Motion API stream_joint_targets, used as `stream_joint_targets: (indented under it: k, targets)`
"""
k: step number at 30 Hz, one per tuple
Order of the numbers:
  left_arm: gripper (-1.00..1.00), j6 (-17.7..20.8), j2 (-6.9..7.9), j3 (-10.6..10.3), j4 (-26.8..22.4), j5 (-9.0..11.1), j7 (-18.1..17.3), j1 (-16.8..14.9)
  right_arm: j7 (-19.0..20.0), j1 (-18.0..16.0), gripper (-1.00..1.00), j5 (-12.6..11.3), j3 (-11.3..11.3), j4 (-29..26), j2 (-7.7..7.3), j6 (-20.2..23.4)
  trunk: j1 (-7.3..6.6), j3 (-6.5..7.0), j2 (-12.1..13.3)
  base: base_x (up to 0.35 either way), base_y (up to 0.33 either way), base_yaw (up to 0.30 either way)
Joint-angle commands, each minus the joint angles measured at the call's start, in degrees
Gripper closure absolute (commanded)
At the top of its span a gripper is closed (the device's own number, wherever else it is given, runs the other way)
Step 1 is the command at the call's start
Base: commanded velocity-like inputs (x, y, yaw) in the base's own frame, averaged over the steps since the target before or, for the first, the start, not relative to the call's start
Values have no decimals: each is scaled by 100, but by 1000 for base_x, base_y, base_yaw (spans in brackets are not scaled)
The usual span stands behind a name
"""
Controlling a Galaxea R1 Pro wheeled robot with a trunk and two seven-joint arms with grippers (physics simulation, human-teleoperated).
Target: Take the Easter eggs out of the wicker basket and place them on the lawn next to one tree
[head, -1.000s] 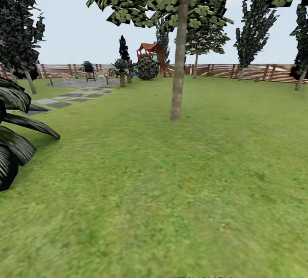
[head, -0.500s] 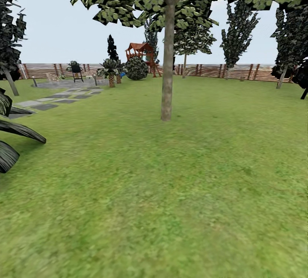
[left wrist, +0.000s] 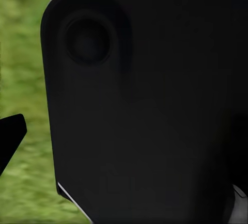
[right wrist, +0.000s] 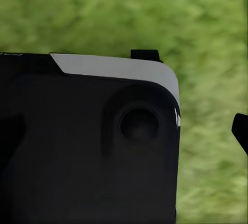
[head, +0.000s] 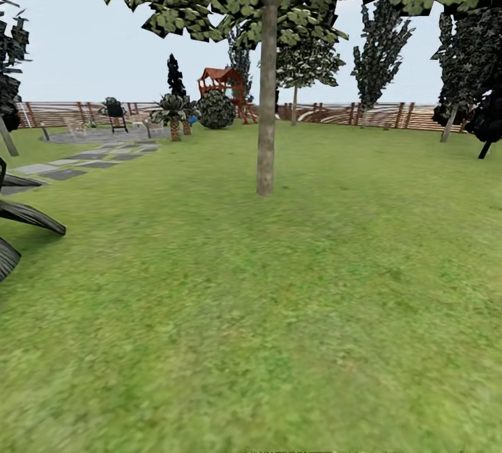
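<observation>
Mottled green lawn (head: 293, 313) is spreading out from just below the head camera and running flat toward the fence. At the near left edge, dark blade-shaped leaves (head: 21, 219) are poking into view. Ahead, in the middle ground, the tree (head: 265, 104) is standing upright on the grass, its pale trunk rising straight into speckled dark foliage. Beyond it to the left, grey paving slabs (head: 84, 160) are leading toward a short palm (head: 172, 115) and a round dark bush (head: 217, 110), with the red-roofed wooden playset (head: 222, 85) just behind the bush. The brown slat fence (head: 362, 115) is closing off the far side, with more trees along it. In each wrist view a large black housing (left wrist: 144, 100) is blocking the camera over blurred grass, so I cannot tell how either gripper's fingers are standing.
</observation>
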Motion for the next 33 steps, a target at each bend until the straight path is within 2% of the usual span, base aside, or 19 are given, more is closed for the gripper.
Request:
stream_joint_targets:
  k: [1, 17, 24, 31, 33]
  targets:
    - [-100, -10, 0, 3, -1, 7, -10, -1, 19, -7, -100, 7, -6, 7, -2, -20, 0, -12, -3, 0, 0, -197]
    - [-100, -14, -8, 21, 15, 12, 34, -1, 21, -117, -100, 6, -9, -14, -46, 45, 0, -113, -3, 0, 0, -226]
    - [-100, -14, 0, 128, 9, 9, 31, -1, 36, -250, -100, 0, -9, -76, -178, 83, 0, -159, -3, 0, 0, -215]
    - [-100, -14, -15, 135, 15, 7, 36, -1, 8, -257, -100, 104, 30, -115, -193, 19, 0, -178, -3, 0, 0, -52]
    - [-100, -15, -12, 130, -4, 3, -10, -1, 13, -257, -100, 103, 32, -131, -157, 17, 0, -178, -3, 0, 0, -181]
